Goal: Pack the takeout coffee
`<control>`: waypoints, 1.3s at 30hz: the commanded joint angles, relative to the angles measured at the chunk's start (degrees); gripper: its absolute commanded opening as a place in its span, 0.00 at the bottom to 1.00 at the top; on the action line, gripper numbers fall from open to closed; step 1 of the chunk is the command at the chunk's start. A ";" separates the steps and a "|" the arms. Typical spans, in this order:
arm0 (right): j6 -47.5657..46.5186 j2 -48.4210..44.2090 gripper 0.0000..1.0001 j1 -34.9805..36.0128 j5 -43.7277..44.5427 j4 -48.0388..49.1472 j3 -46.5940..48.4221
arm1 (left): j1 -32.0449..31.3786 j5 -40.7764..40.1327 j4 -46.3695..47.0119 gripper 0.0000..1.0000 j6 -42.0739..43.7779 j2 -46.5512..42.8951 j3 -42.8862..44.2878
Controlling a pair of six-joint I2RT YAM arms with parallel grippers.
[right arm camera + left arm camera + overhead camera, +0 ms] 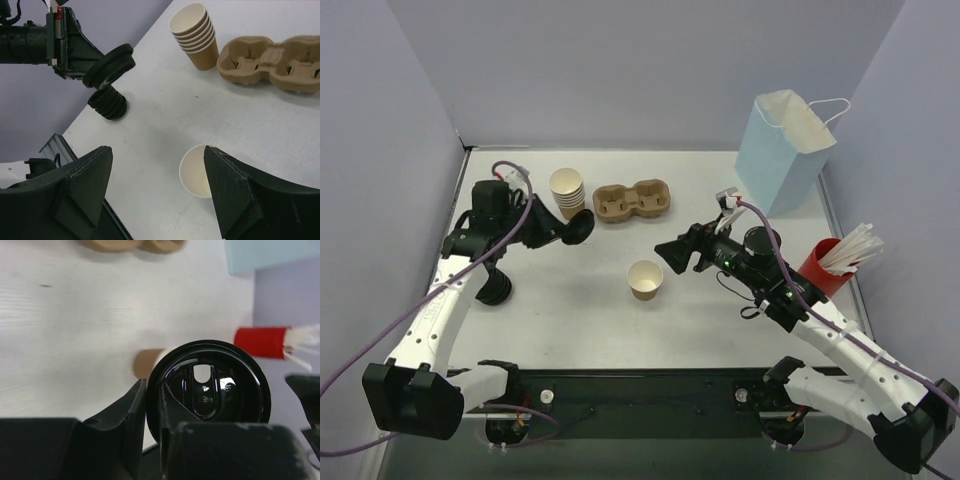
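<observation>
My left gripper (566,231) is shut on a black round lid (583,225) and holds it above the table beside the stack of lidless cups (567,192). In the left wrist view the lid (215,385) stands on edge, pinched at its rim between the fingers (120,415). A single lidless tan cup (645,279) stands upright mid-table. My right gripper (672,255) is open and empty just right of it; in its wrist view the cup (197,170) sits by the right finger (235,185). The brown pulp tray (633,200) lies empty behind. No lidded cup shows.
A stack of black lids (492,288) stands near the left edge. A light blue paper bag (783,150) stands at the back right. A red cup of white straws (825,265) is at the right, behind my right arm.
</observation>
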 commanded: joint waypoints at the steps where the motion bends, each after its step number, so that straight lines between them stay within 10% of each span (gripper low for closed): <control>1: -9.30 2.85 0.74 1.90 0.62 21.98 -2.30 | -7.27 15.23 13.69 0.12 0.65 0.60 -0.14; 13: 5.20 9.00 0.63 4.01 4.59 56.97 -14.78 | -14.57 23.79 42.90 0.12 -21.32 -1.86 -9.46; 39: -19.86 4.08 0.47 12.27 7.75 47.40 -10.48 | -19.23 22.12 45.45 0.12 -29.33 -5.19 -14.47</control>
